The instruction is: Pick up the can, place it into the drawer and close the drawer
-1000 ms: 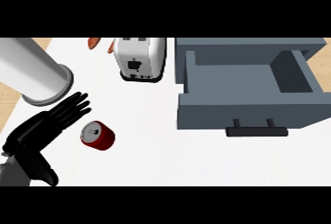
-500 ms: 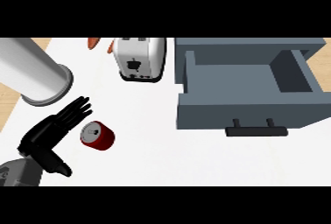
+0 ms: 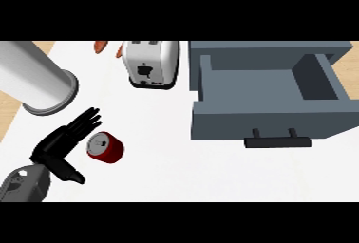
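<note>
**Left hand open beside the can**

Left hand [image 3: 61, 142] shows at the view's lower left, its grey forearm coming in from the corner. Its fingers are straight and close together, pointing up and to the right, and the thumb sticks out toward the lower right. It holds nothing.

The can [image 3: 105, 147] is red and stands upright on the white desk [image 3: 175, 175], just to the right of the fingers. Its silver end faces up. Whether the fingers touch the can I cannot tell.

Well to the right stands the grey drawer [image 3: 270, 128], pulled open, with its dark handle [image 3: 277, 141] on the front wall at the near side. The can is outside it, well apart from it.

Above the can, near the desk's far edge, sits a silver toaster [image 3: 149, 64], just left of the drawer. A small orange thing [image 3: 102, 46] shows at the top edge beside the toaster. A large pale cylinder [image 3: 35, 78] fills the upper left, above the hand.
</note>
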### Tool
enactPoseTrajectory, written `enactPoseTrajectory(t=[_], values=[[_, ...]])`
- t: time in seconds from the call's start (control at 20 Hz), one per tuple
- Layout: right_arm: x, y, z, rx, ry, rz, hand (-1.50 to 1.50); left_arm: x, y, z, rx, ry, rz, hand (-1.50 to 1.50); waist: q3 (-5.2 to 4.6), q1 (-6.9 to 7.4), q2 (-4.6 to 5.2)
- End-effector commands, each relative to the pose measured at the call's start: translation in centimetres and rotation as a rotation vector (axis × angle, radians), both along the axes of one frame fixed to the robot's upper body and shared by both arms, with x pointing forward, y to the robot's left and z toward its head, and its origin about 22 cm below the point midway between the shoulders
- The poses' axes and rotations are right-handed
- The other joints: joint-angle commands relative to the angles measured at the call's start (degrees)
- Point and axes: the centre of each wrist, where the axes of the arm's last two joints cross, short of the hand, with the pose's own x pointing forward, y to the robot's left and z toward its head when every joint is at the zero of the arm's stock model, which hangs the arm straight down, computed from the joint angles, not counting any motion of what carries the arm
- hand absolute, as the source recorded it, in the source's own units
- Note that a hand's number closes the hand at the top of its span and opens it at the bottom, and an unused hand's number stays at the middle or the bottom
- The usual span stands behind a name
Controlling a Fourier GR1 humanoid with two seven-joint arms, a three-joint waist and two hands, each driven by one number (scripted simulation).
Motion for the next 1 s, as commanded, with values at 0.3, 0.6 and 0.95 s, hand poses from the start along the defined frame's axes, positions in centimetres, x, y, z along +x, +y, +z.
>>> enactPoseTrajectory(t=[0.3,0.6,0.95], values=[[-0.8,0.1,0.2,0.001,-0.005,-0.012,-1.50,-1.3,0.3,-4.2,-0.021,0.070,-0.011,-1.50,-0.02,-0.20,0.08],[-1.0,-0.8,0.6,0.011,-0.004,0.026,-1.50,-1.2,-0.2,-5.4,-0.065,0.068,-0.003,-1.50,-0.08,-0.67,0.24],[-0.9,0.1,1.4,0.009,-0.002,0.017,-1.50,0.5,-2.6,-5.4,-0.127,0.125,-0.008,-1.50,-0.01,-0.16,0.03]])
